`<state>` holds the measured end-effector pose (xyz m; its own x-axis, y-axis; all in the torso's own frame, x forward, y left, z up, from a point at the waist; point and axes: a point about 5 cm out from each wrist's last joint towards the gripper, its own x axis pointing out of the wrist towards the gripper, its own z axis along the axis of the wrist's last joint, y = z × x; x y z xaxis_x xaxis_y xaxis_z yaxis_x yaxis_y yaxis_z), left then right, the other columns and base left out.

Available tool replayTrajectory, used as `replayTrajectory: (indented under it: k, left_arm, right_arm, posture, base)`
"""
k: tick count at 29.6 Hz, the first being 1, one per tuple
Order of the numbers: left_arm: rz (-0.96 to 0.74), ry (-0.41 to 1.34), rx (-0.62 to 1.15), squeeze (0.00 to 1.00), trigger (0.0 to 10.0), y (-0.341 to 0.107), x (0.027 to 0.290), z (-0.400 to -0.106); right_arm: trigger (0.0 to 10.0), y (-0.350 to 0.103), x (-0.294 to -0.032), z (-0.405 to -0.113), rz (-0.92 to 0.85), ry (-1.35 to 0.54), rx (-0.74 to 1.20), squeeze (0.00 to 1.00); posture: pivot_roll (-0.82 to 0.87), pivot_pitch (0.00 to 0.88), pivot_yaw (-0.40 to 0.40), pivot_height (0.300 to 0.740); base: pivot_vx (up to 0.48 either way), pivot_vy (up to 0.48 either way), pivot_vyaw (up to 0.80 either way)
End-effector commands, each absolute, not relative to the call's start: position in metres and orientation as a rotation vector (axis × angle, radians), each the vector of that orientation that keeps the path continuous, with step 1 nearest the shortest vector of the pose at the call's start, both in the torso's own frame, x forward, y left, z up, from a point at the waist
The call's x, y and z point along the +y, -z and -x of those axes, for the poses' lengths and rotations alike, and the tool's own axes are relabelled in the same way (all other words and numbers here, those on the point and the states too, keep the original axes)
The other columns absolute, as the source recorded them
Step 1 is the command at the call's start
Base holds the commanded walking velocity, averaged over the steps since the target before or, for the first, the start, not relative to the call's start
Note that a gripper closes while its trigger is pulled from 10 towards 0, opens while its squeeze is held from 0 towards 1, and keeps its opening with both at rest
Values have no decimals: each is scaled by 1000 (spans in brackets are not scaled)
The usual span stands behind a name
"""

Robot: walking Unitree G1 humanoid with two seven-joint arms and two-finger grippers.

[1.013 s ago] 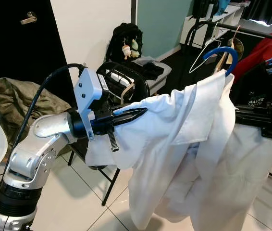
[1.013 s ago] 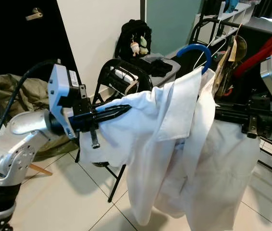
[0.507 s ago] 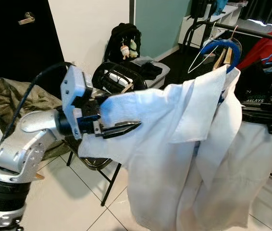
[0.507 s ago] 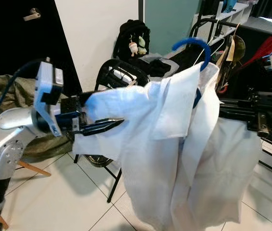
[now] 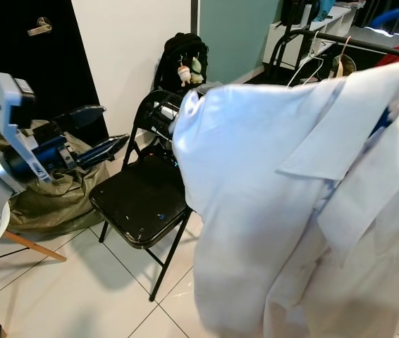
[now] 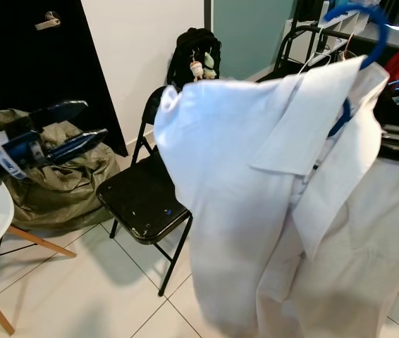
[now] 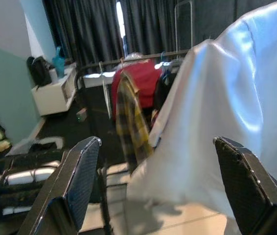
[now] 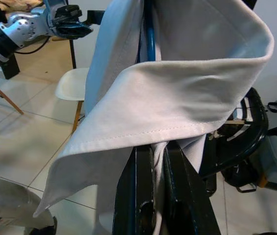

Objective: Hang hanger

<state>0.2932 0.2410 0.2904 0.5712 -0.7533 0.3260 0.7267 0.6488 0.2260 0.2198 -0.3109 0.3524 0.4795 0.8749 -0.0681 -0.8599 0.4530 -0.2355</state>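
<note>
The right gripper (image 8: 150,171) has its fingers pinched on the cloth under the collar of the white shirt (image 6: 256,183) it carries. The hook rises just before the clothes rail (image 5: 369,46), seemingly not yet over it. The left gripper (image 5: 90,137) hangs apart, fingers spread and empty, beside the black folding chair (image 5: 143,204). My judgement: the carrying is mostly done; what remains is setting the hook on the rail and letting go.
</note>
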Motion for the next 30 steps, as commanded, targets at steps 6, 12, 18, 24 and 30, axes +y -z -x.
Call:
replayTrajectory:
  k: [6, 12, 18, 24, 30]
  left_arm:
    - [22, 1009, -457, 0, 10000, -290, 219, -290]
    - [144, 1139, -477, 0, 10000, -286, 190, -286]
    - [272, 1224, -453, 0, 10000, -276, 168, -284]
    - [291, 1237, -421, 0, 10000, -266, 162, -283]
    - [234, 1199, -371, 0, 10000, -257, 164, -288]
  right_arm:
    - [0, -366, -306, -206, 252, -1146, -105, 0]
    - [0, -371, -302, -205, 260, -1164, -119, 0]
    - [0, -374, -299, -204, 266, -1178, -132, 0]
    - [0, -376, -297, -203, 267, -1190, -144, 0]
    - [0, -381, -293, -198, 264, -1220, -167, 0]
  posture:
    - [-144, 78, 26, 740]
    - [-153, 81, 31, 740]
    - [-156, 84, 32, 740]
    - [-159, 90, 34, 740]
    - [-159, 92, 39, 740]
  base:
    - [0, 0, 0]
    - [0, 0, 0]
    - [0, 0, 0]
    - [0, 0, 0]
    - [0, 0, 0]
